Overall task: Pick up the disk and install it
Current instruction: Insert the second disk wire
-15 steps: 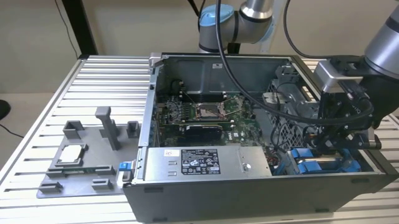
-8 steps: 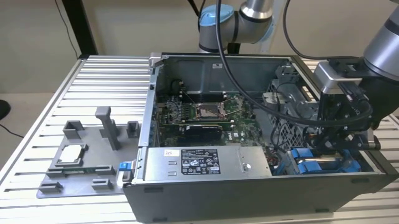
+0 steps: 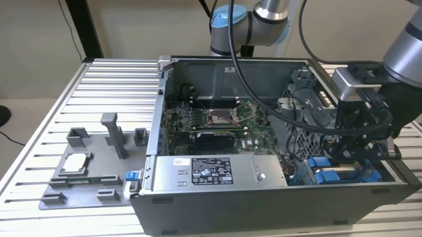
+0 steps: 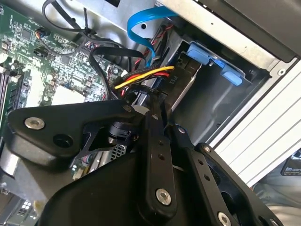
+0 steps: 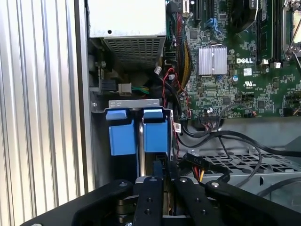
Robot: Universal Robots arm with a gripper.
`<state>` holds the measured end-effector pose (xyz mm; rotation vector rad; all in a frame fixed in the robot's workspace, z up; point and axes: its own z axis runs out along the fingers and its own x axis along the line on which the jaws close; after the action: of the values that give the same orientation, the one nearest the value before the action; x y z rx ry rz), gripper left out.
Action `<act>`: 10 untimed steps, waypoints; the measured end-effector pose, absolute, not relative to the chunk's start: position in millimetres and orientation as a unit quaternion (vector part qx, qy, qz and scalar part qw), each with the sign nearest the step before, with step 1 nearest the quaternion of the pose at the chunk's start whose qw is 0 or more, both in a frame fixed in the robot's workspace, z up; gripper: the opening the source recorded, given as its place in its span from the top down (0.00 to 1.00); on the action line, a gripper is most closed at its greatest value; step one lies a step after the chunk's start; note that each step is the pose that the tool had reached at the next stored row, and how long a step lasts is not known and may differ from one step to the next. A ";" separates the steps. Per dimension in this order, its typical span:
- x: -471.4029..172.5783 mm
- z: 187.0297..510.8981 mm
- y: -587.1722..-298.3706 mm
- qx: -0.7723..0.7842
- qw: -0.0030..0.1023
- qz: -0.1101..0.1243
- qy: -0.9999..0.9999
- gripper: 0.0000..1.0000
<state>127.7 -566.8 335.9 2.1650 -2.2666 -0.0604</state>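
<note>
Disk [image 5: 141,136], blue-bracketed, is sitting upright in the case's drive bay [image 3: 343,173] at lower right of the exterior view; gripper [image 5: 162,176] fingers are pressing together just beside it, apparently gripping nothing.

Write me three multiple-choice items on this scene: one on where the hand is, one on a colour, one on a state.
1. Where is the hand?
A. Over the grey tray
B. Inside the computer case, by the drive bay
C. Above the bare table outside the case

2. What colour are the two bracket tabs in the drive bay?
A. Red
B. Green
C. Blue

3. In what state is the computer case?
A. Open, side panel off
B. Closed on all sides
C. Lying upside down

Answers: 
1 B, the first wrist view shows the hand close to the drive bay, with cables around it. 
2 C, both tabs are plainly blue in the first wrist view. 
3 A, the circuit board lies exposed in the exterior view.
</note>
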 end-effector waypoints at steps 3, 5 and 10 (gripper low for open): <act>127.7 335.7 -566.8 0.691 0.003 -0.019 -0.723 1.00; 127.7 335.6 -566.8 0.691 0.003 -0.019 -0.723 1.00; 127.7 335.4 -567.1 0.691 0.003 -0.020 -0.723 0.00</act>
<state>127.7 -567.1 335.4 2.1657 -2.2676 -0.0625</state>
